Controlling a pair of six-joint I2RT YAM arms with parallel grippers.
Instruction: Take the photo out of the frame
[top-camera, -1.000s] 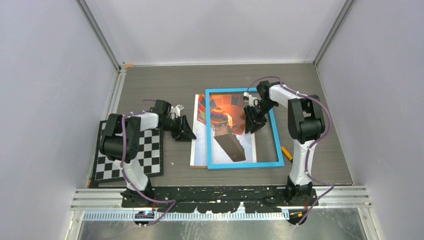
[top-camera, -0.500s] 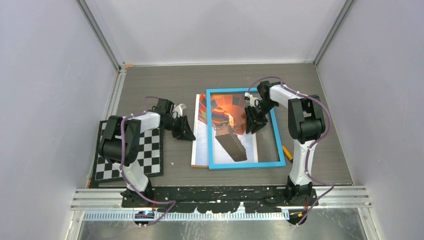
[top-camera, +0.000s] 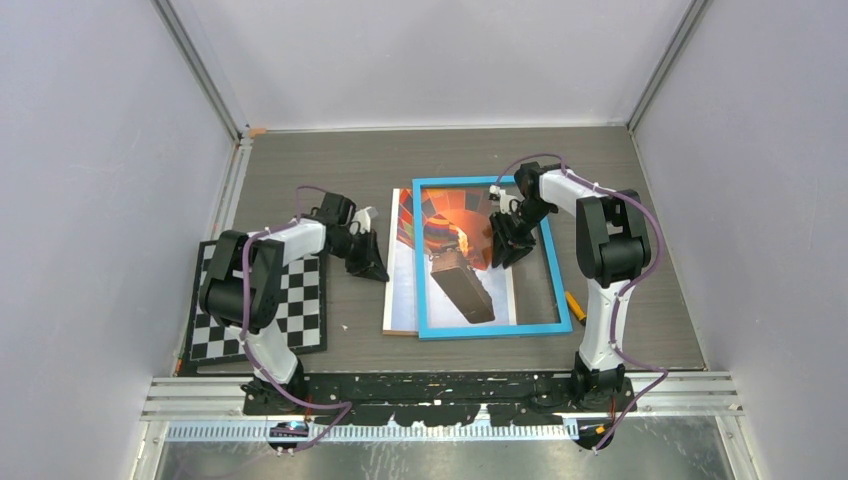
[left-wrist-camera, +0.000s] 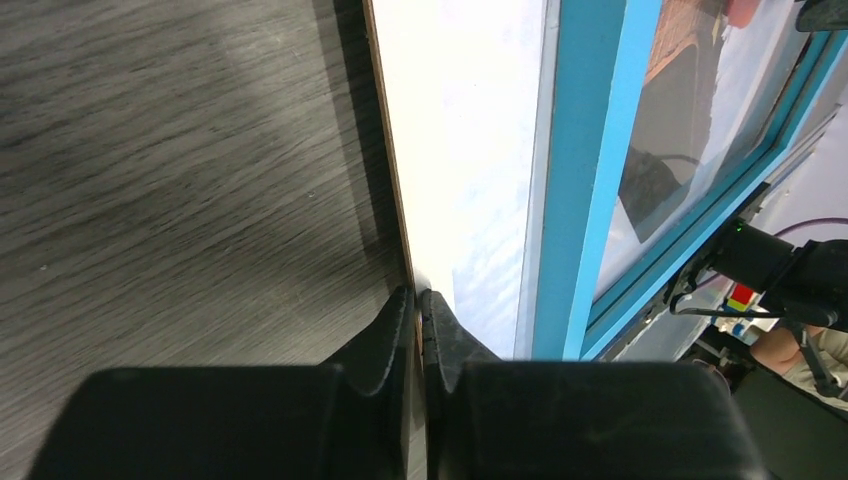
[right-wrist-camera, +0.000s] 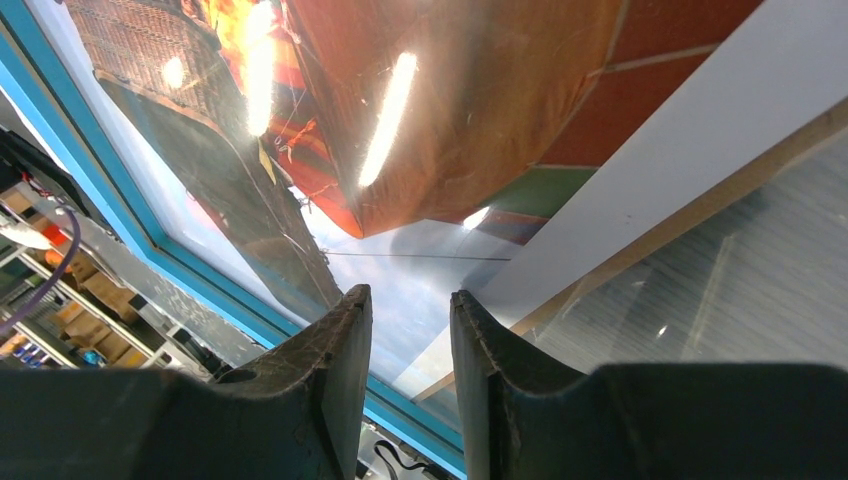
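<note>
While the left claw (left-wrist-camera: 417, 296) clamps the white-margined balloon photo (top-camera: 399, 290), the right claw (right-wrist-camera: 410, 302) stands parted.

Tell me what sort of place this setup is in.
Probably a lab test cell, not a home: plain pale walls enclose the table on three sides, aluminium rails edge it, and a checkerboard lies at its left.
</note>
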